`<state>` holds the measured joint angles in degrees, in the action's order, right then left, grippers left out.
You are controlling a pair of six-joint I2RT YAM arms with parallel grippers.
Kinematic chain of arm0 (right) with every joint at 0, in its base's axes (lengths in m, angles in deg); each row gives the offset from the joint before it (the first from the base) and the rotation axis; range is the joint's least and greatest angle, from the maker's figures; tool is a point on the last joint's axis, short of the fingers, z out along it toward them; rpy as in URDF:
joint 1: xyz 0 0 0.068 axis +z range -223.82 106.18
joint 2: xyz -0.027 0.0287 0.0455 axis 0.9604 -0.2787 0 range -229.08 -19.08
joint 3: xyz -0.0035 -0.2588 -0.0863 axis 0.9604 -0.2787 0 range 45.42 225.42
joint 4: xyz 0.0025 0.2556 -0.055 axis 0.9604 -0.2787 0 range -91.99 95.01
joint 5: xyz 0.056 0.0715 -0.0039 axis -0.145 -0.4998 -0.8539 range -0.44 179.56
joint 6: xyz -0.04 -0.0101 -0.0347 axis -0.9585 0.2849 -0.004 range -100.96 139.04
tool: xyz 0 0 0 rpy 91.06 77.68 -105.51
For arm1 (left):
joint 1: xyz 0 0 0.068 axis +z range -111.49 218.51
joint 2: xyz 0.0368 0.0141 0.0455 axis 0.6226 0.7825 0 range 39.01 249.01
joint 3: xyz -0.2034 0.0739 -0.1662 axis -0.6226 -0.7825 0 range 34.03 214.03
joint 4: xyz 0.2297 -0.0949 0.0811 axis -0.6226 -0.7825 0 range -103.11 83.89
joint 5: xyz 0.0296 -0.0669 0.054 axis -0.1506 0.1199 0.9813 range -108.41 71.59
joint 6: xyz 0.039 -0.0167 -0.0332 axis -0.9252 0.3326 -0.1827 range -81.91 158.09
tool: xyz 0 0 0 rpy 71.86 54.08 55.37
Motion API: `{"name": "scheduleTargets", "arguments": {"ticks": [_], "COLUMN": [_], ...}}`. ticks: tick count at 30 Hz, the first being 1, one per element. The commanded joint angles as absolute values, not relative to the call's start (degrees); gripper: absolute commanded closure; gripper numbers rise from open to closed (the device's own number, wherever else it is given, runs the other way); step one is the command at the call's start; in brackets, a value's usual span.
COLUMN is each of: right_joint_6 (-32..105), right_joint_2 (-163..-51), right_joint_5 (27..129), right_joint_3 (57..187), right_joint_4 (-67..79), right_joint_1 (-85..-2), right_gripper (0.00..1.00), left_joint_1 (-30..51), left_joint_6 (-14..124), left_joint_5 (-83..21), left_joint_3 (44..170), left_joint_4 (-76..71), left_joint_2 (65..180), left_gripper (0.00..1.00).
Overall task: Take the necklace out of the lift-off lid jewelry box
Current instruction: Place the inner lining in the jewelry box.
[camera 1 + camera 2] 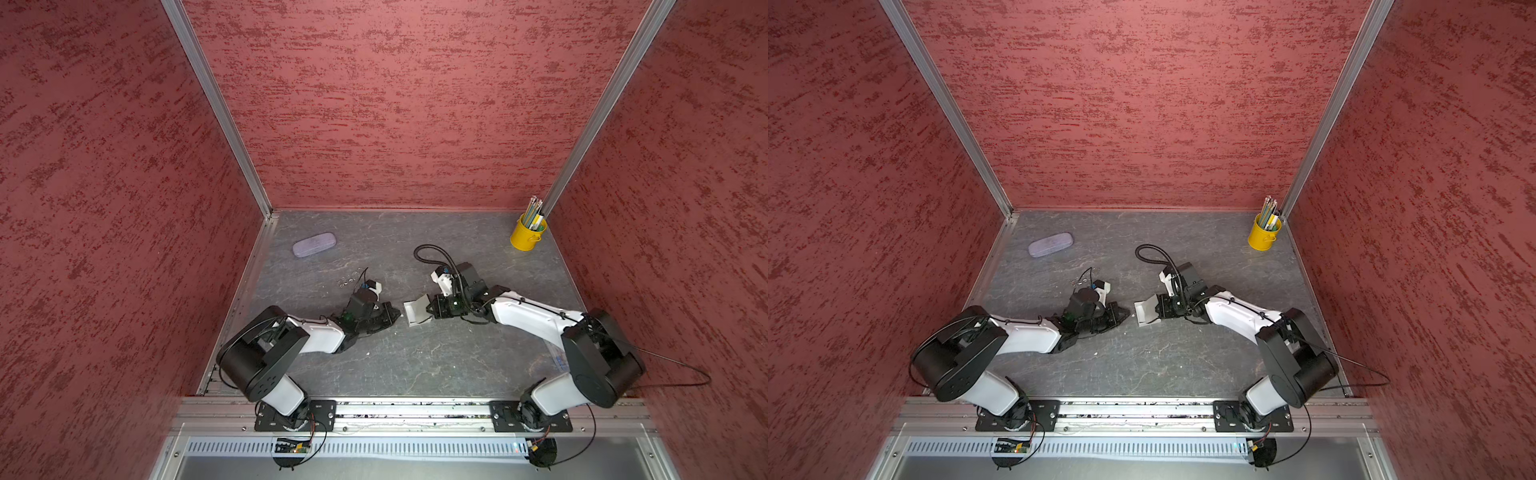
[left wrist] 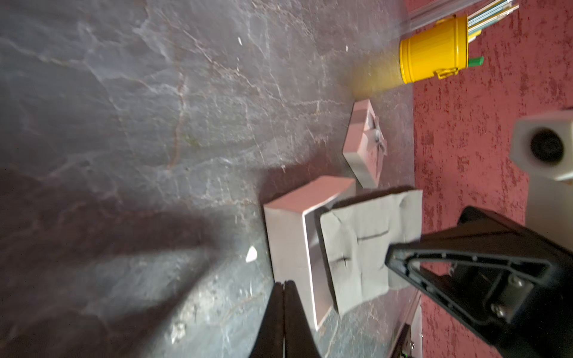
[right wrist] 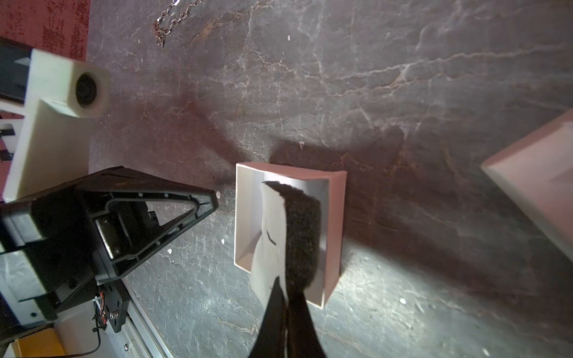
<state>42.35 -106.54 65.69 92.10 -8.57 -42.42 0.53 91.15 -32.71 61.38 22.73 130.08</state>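
Starting at the right jaws, we find them clenched on one edge of the insert pad [image 3: 302,229], which stands half out of the lift-off lid jewelry box [image 3: 336,223]. The right wrist view shows the pad as two layers: a smooth white card face backed by coarse dark foam. The left wrist view shows only a pale grey face, creased and cut with short slits. The left jaws are pressed together with nothing between them, just beside the box's outer wall. We cannot tell whether they touch it. In both top views the two sets of jaws face each other across the box, which is flat on the surface with its open mouth facing up.

The box is thin white cardboard, square, with straight walls. Its lid [image 2: 366,145], printed with a grey bow, lies on the surface beyond the box. We find it in the wrist views and not in the top views.

The necklace [image 3: 173,23] is out of the box. It is a thin chain of small links lying loose on the surface [image 1: 415,365], well apart from the box, between the left arm's wrist and the glasses case [image 1: 314,244]. The right wrist view resolves its links, while in the top views it is only a faint glint.

The surface is dark grey and stone-patterned with pale veins. The case is lilac, oblong and rounded. A yellow cup [image 1: 525,235] of pencils stands in the far corner, against rough red walls [image 1: 395,104].
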Motion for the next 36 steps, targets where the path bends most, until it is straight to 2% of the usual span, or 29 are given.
{"name": "scheduleTargets", "arguments": {"ticks": [1, 19, 36], "right_joint_6": [41.83, 51.06, 51.34], "right_joint_2": [-107.06, -103.27, -109.97], "right_joint_5": [66.46, 65.09, 62.18], "right_joint_3": [93.20, 89.45, 89.52], "right_joint_4": [-7.65, 1.50, 4.90], "right_joint_1": [-42.51, -42.49, -42.34], "right_gripper": [1.00, 1.00, 1.00], "left_joint_1": [0.98, 3.21, 2.74], "left_joint_6": [92.53, 92.48, 94.99], "left_joint_5": [-31.08, -33.02, -35.56], "left_joint_3": [63.28, 63.29, 64.17], "left_joint_4": [27.37, 26.24, 29.78], "left_joint_2": [131.59, 131.38, 136.29], "left_gripper": [0.96, 0.96, 0.97]}}
